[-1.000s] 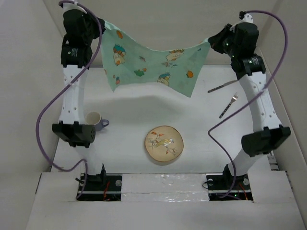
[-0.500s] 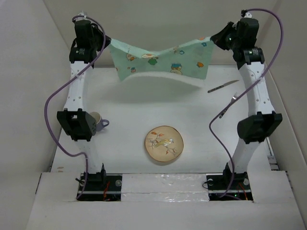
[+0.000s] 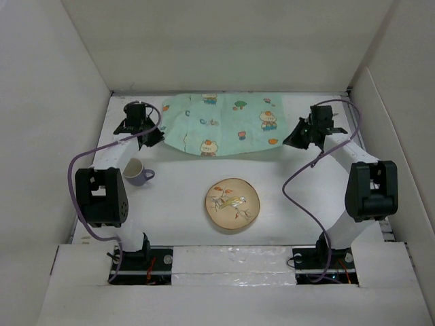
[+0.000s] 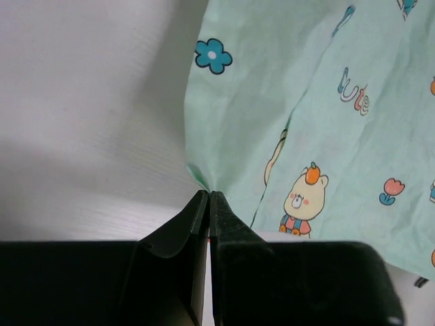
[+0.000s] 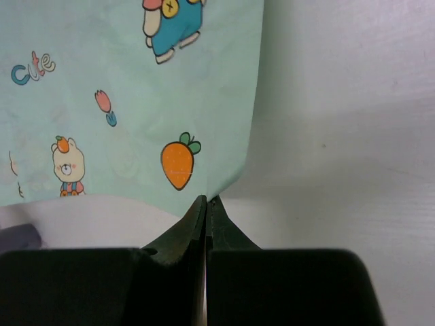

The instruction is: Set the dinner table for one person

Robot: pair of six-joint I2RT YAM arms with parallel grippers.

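The mint-green cartoon-print mat [image 3: 224,123] is spread over the far part of the white dinner table [image 3: 177,204], its near edge still held up. My left gripper [image 3: 158,138] is shut on the mat's near left corner; in the left wrist view [image 4: 208,195] the jaws pinch the cloth [image 4: 306,102]. My right gripper [image 3: 287,141] is shut on the near right corner; in the right wrist view [image 5: 206,200] the jaws pinch the cloth [image 5: 136,88] below a carrot print. A round plate with a bird picture [image 3: 232,202] and a lavender cup [image 3: 136,172] sit nearer. The knife and fork are partly hidden.
White walls enclose the table on the left [image 3: 47,122], back [image 3: 224,47] and right [image 3: 401,129]. Purple cables [image 3: 71,183] loop beside both arms. The right arm's elbow [image 3: 371,190] sits over the right side of the table.
Both grippers have come down and forward from high at the back, lowering the hanging mat over the table's far part. The knife and fork are now partly out of sight.
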